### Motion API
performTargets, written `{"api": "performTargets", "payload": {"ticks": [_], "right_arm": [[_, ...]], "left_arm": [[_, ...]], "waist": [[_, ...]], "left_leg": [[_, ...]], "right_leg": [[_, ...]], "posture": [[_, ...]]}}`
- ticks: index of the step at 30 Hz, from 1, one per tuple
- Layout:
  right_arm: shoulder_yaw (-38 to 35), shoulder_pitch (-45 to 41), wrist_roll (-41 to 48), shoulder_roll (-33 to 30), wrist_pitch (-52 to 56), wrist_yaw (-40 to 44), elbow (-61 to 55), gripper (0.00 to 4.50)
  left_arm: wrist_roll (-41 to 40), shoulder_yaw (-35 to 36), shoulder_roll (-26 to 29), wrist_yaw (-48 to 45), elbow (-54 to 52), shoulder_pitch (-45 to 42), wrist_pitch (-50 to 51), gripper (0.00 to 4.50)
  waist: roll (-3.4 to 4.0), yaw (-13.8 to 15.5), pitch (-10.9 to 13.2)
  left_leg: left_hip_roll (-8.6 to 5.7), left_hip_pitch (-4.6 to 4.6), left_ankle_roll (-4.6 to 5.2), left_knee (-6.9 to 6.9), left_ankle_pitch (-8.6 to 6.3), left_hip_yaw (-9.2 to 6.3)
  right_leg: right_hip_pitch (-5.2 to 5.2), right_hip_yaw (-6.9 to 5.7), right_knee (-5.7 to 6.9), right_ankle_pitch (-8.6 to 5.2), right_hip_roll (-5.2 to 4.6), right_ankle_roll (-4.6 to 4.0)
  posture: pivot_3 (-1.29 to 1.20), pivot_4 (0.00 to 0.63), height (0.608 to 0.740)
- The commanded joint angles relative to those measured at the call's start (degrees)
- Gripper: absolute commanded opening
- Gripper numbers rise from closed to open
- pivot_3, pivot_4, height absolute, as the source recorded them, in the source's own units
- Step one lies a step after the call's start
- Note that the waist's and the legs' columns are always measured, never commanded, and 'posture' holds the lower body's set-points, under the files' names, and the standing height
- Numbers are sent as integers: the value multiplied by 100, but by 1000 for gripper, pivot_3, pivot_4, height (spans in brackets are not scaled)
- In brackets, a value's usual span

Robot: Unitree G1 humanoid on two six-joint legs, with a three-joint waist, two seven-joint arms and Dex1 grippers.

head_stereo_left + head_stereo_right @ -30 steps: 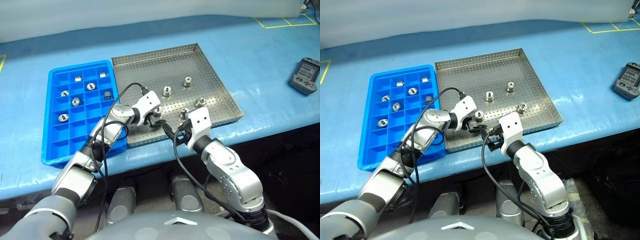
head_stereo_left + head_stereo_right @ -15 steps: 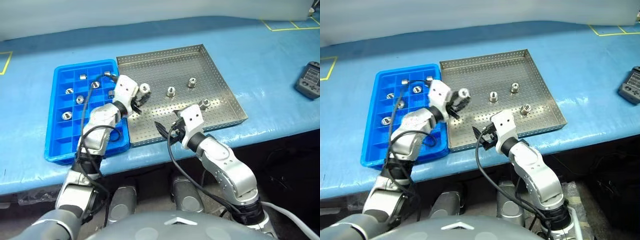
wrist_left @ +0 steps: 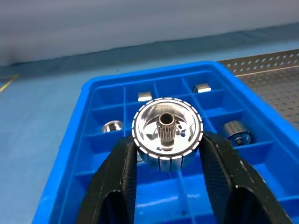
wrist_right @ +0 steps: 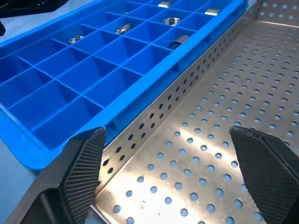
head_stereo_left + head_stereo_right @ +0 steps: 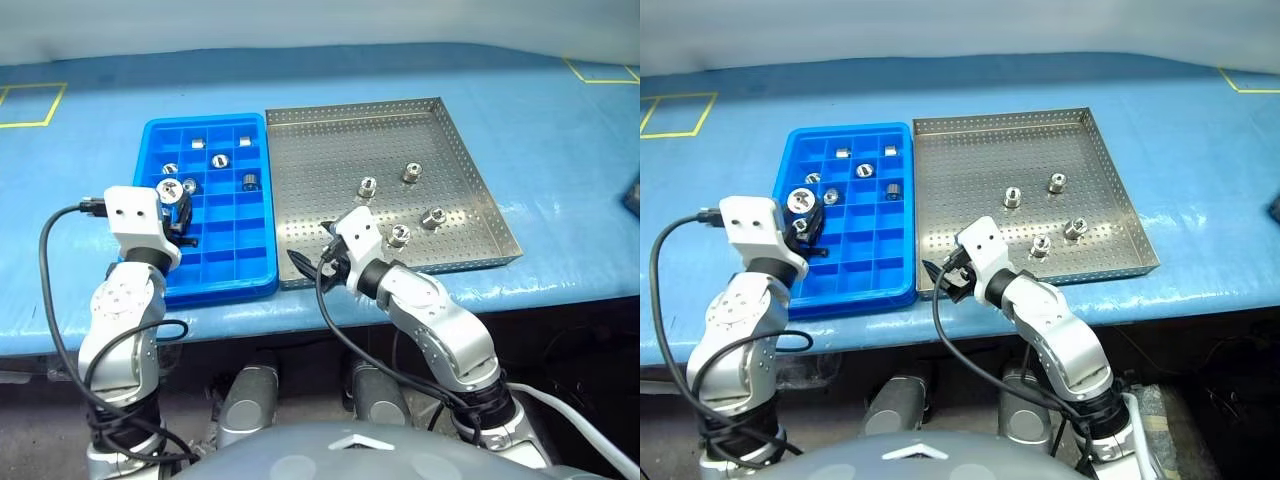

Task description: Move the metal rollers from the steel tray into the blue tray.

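My left gripper [image 5: 172, 203] is shut on one of the metal rollers [image 3: 167, 135], a shiny ribbed cylinder with a dark centre hole. It holds the roller just above the left-hand compartments of the blue tray [image 5: 222, 290]. Several rollers [image 5: 220, 160] lie in the far compartments of that tray. Several more rollers [image 5: 411, 173] stand on the steel tray [image 5: 330, 150], which sits to the right with its rim against the blue one. My right gripper [image 5: 308, 262] hangs open and holds nothing over the steel tray's near left corner, its fingers [image 4: 79, 172] wide apart.
Both trays rest on a blue-covered table [image 5: 560, 130] whose front edge runs just below them. Yellow tape marks [image 5: 30, 105] sit at the far corners. A dark device [image 5: 635, 195] lies at the right edge. Black cables trail from both wrists.
My left gripper shut on a roller in the steel tray, lifted it and carried it left over the blue tray. The right gripper drifted slightly left, still open. The view has shifted.
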Motion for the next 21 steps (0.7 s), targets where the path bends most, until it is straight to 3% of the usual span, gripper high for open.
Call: {"api": "performTargets", "payload": {"ticks": [1,6,11,15,21], "right_arm": [[14,-102,29,17,-118,87,-73,4500],[-24,-73,3,28,-98,66,-101,4500],[-46,27,-35,33,-88,-15,-179,4500],[-109,169,-50,-4,-93,-91,-293,4500],[-405,583,-133,-98,-173,-331,-564,4500]], "left_arm": [[-7,37,-147,153,-179,248,140,1654],[59,-191,-45,101,-46,523,394,1654],[-330,-176,-22,-116,-193,108,506,3296],[-742,-170,257,-560,-159,-842,511,4477],[-877,-826,808,-1456,1054,-2378,197,4477]], "waist": [[0,-3,0],[-1,9,1],[-1,6,1],[-2,-2,1],[0,-117,0]], "left_leg": [[0,0,0,-1,0,0],[2,-4,-1,-8,0,-8],[1,-6,-1,-8,-1,-7],[2,-8,-3,-5,0,-10],[0,-7,-2,-8,0,-1]], "right_leg": [[-1,0,-1,0,0,0],[-7,-10,1,-5,0,-9],[-6,-12,-1,-6,-2,-10],[-6,-16,1,-6,-1,-10],[-4,-13,-9,-4,-2,-7]], "posture": [[96,150,740],[86,150,740],[43,150,740],[7,150,740],[-74,150,740]]}}
